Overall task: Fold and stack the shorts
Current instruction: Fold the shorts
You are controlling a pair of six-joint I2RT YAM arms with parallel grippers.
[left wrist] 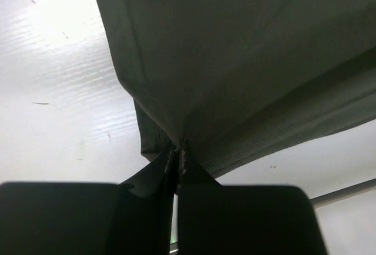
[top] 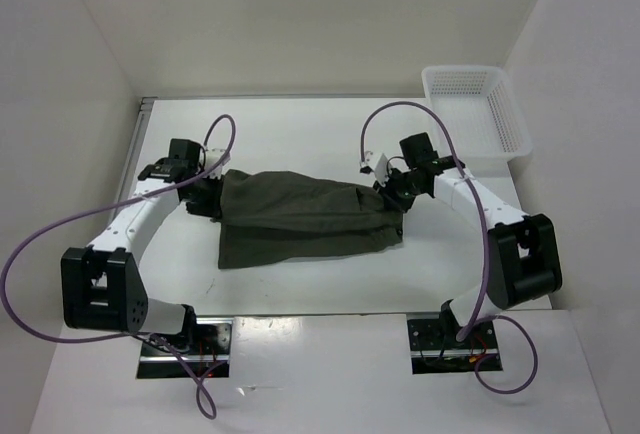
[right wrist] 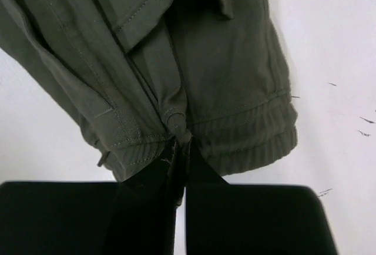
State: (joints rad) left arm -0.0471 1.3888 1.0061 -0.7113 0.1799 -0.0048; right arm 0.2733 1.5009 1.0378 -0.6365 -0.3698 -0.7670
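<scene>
Shorts (top: 310, 216), apparently half-folded, stretch between left end effector (top: 212, 197) and right end effector (top: 388, 194), both clamped on them; stacking remains.

The dark olive-green cloth shorts (top: 310, 219) are a matt, finely woven fabric with stitched seams and a ribbed waistband (right wrist: 252, 137). The flat white table top (top: 300, 134) is smooth, with a low sheen and fine dark scuffs. The white rectangular plastic mesh basket (top: 512, 119) looks faintly glossy, and the left gripper (left wrist: 178, 149) has matt black fingers (left wrist: 235, 220).
</scene>
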